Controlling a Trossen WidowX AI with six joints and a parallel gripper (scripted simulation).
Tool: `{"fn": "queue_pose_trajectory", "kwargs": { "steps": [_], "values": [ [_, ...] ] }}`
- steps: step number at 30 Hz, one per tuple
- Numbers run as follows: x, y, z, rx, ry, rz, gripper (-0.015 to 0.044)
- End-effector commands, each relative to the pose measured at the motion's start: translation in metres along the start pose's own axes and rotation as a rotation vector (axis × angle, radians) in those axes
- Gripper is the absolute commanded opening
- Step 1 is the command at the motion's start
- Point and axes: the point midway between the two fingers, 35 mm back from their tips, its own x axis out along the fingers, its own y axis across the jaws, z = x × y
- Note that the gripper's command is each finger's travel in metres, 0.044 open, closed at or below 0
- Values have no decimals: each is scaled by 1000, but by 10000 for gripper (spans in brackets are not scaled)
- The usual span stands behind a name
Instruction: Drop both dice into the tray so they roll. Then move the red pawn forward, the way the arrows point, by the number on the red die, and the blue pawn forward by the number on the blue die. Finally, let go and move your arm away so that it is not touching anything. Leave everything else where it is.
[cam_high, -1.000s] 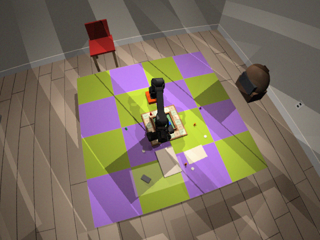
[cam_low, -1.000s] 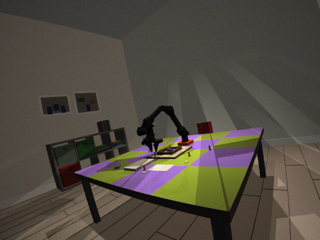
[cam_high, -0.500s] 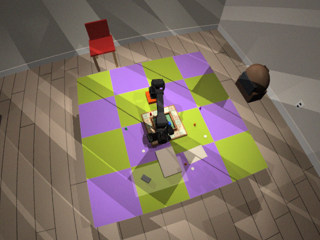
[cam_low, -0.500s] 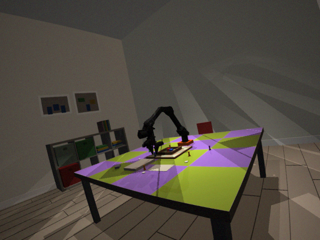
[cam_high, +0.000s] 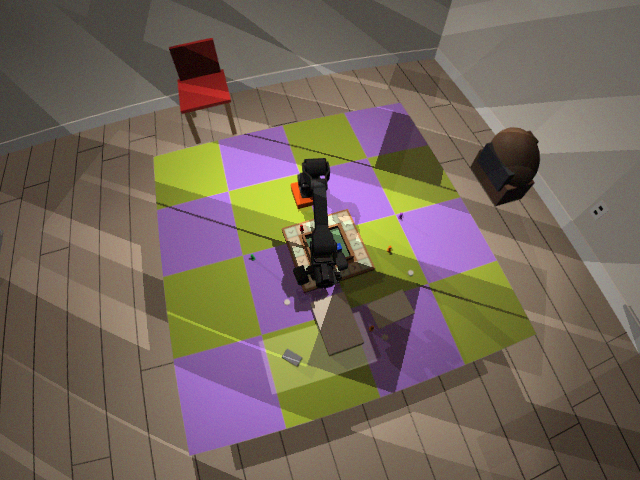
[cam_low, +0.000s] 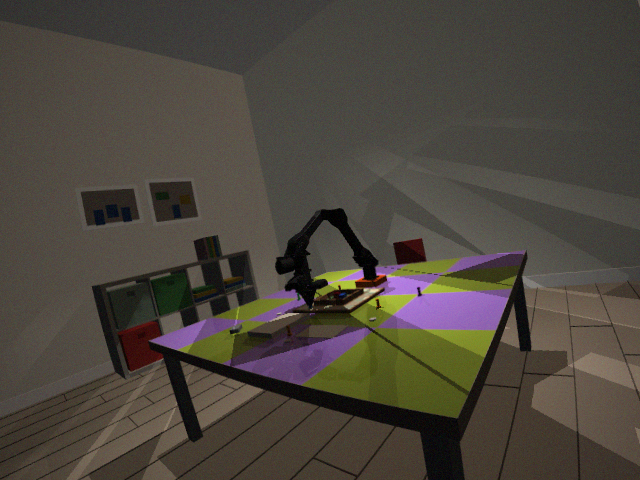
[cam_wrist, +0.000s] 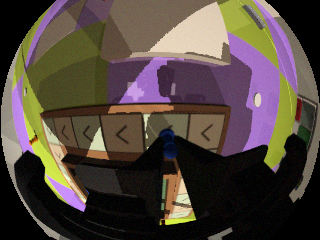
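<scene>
Pincer (cam_high: 330, 279) (cam_low: 310, 305) (cam_wrist: 168, 140) nearly shut, gripping the blue pawn (cam_wrist: 170, 150); we should lift it straight up, clear of the board (cam_high: 368, 262) (cam_low: 338, 310) (cam_wrist: 135, 108), before advancing.

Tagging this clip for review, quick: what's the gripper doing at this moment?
Gripper: closed on the blue pawn, at the board's arrow-marked border.
</scene>
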Motion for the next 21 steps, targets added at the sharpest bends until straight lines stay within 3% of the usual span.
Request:
{"fn": "queue_pose_trajectory", "kwargs": {
  "steps": [1,21],
  "values": [
    [-11,-1,2,4,-2,3,0],
    [-114,-5,1,4,-3,2,0]
  ]
}}
